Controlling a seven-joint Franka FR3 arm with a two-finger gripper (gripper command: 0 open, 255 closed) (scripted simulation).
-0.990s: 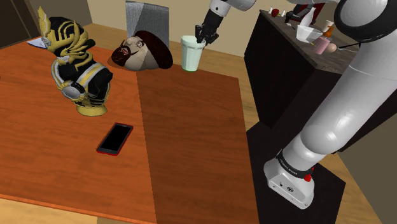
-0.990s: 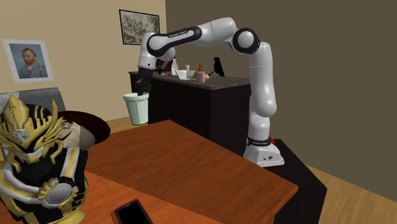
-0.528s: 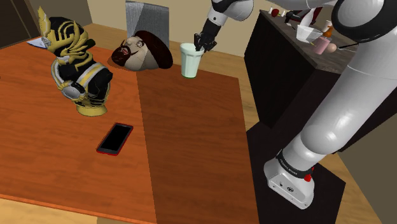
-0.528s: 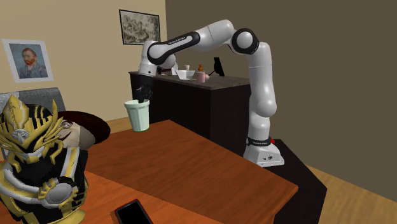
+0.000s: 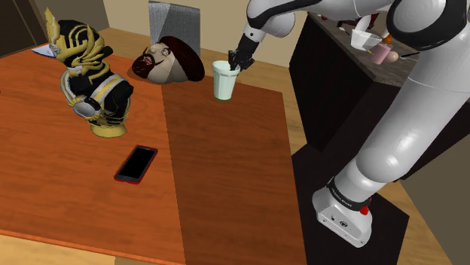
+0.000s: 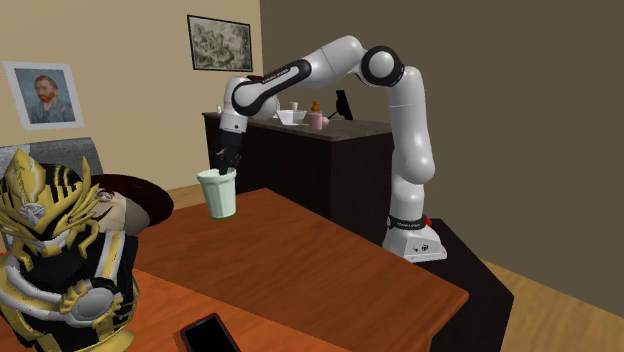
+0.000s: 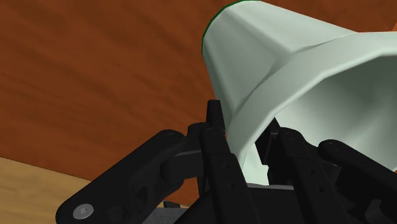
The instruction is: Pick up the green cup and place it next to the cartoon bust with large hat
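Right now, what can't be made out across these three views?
- Wrist view: pale green cup, clasped at its rim by the black gripper, runs off the edge.
- Second exterior view: brown-hatted cartoon bust mostly hidden behind the gold-and-black armoured bust.
- Shoulder view: items on the dark counter too small to name.

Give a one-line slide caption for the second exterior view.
Black gripper holds pale green cup by its rim over brown table.

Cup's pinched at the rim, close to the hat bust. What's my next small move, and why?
Probably lower the gripper slightly until the pale green cup sits flat on the table, then open. Clasped by its rim, the cup is beside the bust with the large hat, but I cannot tell whether its base touches the wood.
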